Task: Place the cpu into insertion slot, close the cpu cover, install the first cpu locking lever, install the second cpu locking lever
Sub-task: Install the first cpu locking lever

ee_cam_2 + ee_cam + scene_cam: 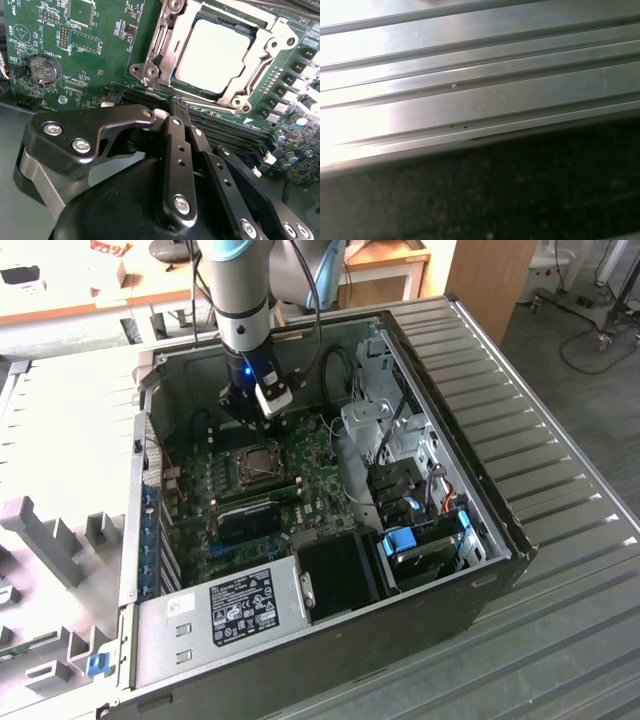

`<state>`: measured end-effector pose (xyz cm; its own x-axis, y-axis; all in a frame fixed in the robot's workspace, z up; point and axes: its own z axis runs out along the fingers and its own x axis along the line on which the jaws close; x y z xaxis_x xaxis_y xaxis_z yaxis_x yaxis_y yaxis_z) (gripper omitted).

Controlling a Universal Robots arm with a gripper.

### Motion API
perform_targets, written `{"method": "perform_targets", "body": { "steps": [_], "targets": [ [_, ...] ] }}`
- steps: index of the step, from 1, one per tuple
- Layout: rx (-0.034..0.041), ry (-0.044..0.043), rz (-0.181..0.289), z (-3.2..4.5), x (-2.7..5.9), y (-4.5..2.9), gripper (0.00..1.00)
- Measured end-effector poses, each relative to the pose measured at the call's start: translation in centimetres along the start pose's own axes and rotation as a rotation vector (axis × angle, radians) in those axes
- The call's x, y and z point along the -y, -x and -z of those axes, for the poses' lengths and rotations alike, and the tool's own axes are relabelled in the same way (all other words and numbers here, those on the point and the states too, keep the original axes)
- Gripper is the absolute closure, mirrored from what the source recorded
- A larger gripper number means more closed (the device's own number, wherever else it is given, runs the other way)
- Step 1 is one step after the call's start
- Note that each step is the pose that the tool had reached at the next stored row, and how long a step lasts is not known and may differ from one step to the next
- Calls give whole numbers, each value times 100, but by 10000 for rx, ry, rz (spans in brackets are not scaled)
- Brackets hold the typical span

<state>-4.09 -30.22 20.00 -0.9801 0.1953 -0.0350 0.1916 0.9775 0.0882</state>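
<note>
Gripper (pixel 176 114) fingers look pressed together, empty, just above the memory slots (pixel 225 132). Beyond, the cpu (pixel 212 52) lies in the insertion slot (pixel 258 463), cpu cover (pixel 161 47) lowered over it; white lettering dots the surrounding green board (pixel 100 47)

Close view down onto a green motherboard (pixel 100 65). The cpu (pixel 212 55), a pale square chip, lies flat beneath the cpu cover (pixel 170 40), a grey metal frame resting around its edges. Long black memory slots (pixel 225 130) run just beside the cover. A round coin battery (pixel 42 69) sits well apart from it. In the foreground, the black gripper (pixel 181 120) hangs over the memory slots, its fingers (pixel 177 150) pressed together, holding nothing.
</note>
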Motion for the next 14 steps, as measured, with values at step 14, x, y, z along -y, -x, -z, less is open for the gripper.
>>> {"method": "perform_targets", "body": {
  "steps": [14],
  "targets": [
    [13, 1, 1, -12, 1, -1, 90]
  ]
}}
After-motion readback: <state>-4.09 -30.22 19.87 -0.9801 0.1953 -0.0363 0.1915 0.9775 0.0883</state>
